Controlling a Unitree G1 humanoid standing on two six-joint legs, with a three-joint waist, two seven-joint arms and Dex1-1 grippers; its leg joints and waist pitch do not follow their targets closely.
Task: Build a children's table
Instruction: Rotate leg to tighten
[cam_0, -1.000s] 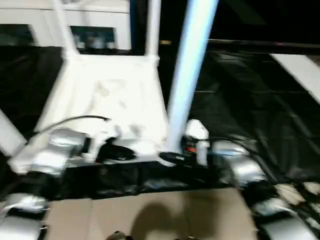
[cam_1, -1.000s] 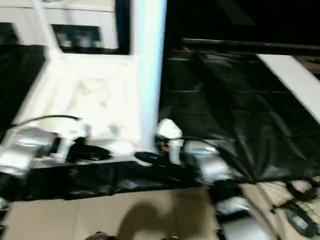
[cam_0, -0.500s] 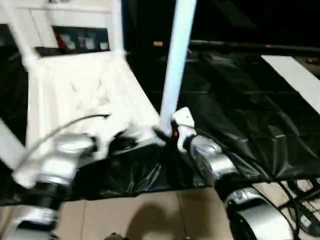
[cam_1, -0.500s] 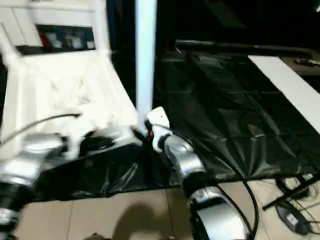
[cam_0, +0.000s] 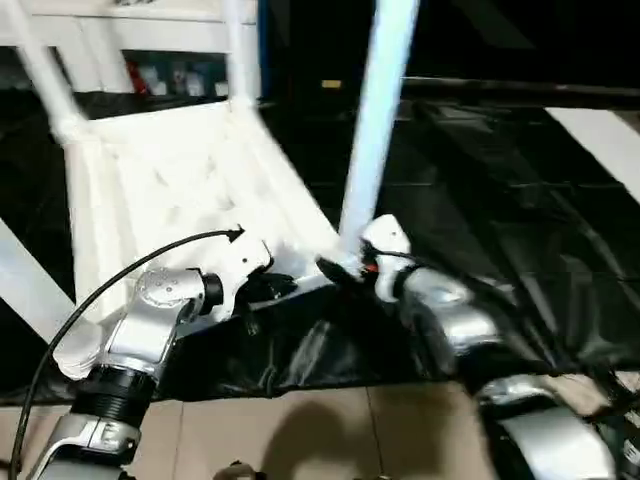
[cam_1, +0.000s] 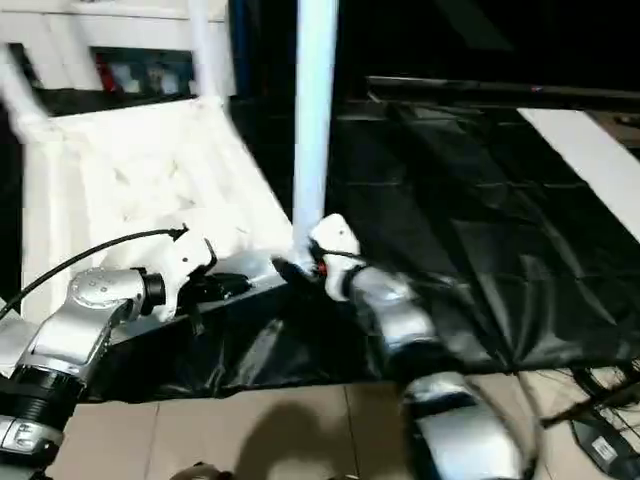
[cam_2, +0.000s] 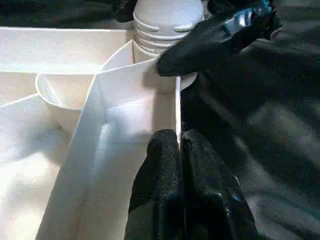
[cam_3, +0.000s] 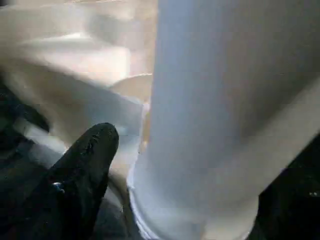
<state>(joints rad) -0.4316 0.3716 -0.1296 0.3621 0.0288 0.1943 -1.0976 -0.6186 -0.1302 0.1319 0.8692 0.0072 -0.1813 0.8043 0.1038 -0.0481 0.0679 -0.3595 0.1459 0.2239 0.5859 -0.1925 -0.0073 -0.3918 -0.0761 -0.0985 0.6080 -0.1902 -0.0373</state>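
Observation:
The children's table top (cam_0: 170, 170) lies upside down and tilted on black sheeting, ribbed underside up. White legs rise from its far corner sockets (cam_0: 238, 50) (cam_0: 45, 70). Another leg (cam_0: 375, 120) stands in the near right socket (cam_2: 167, 20). My left gripper (cam_2: 180, 145) is shut on the thin rim wall of the top, close to that socket; it is also seen from above (cam_0: 268, 288). My right gripper (cam_0: 335, 268) is at the base of the near right leg (cam_3: 225, 100). One black finger (cam_3: 85, 165) stands a little off the leg, so it is open around it.
A white glass-door cabinet (cam_0: 130, 40) stands behind the table. Black sheeting (cam_0: 520, 230) covers the floor to the right, with a white board (cam_0: 600, 135) lying across it. Tan floor tiles (cam_0: 300, 430) are nearest me, and cables (cam_1: 590, 420) lie at the right.
The view has shifted. My right gripper's fingers have spread at the leg's base. The left gripper keeps its hold on the rim.

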